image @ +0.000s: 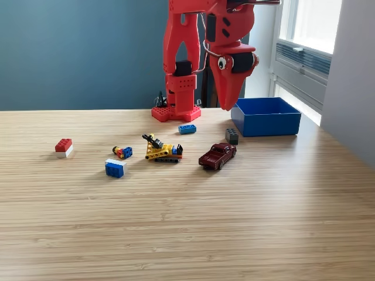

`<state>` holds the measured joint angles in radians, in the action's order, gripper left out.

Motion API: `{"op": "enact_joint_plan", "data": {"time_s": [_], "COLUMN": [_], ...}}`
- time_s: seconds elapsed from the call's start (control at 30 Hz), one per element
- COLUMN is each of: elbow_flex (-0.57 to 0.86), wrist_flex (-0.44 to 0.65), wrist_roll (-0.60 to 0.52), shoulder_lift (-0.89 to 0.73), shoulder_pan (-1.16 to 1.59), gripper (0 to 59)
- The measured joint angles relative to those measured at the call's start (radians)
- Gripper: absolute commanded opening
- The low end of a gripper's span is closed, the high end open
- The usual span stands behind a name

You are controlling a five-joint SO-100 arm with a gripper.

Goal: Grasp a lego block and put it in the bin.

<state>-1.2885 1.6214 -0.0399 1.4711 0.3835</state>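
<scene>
Teal wall [76,52] behind, light wood table [187,222] underneath, bright window [310,23] off to the exterior view's right.

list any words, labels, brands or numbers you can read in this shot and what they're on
None: no readable text shows anywhere in the exterior view.
The red arm, the blue bin, the dark red toy car and the yellow toy digger carry no visible lettering.
The loose blocks, such as the red and white block, are too small to show any stud marks.
</scene>
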Motion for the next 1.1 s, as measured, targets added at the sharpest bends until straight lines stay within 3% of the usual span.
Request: {"op": "enact_joint_plan", "data": {"time_s": [0.63,1.1], "elbow_flex": [-0.006,-0.155], "wrist_flex": [-0.066,-0.236], "wrist_roll": [-0.005,0.078], "shoulder_lift": [0.000,0.000], "shoulder_pan": [-0.066,-0.476], "gripper": [1.8,1.8]}}
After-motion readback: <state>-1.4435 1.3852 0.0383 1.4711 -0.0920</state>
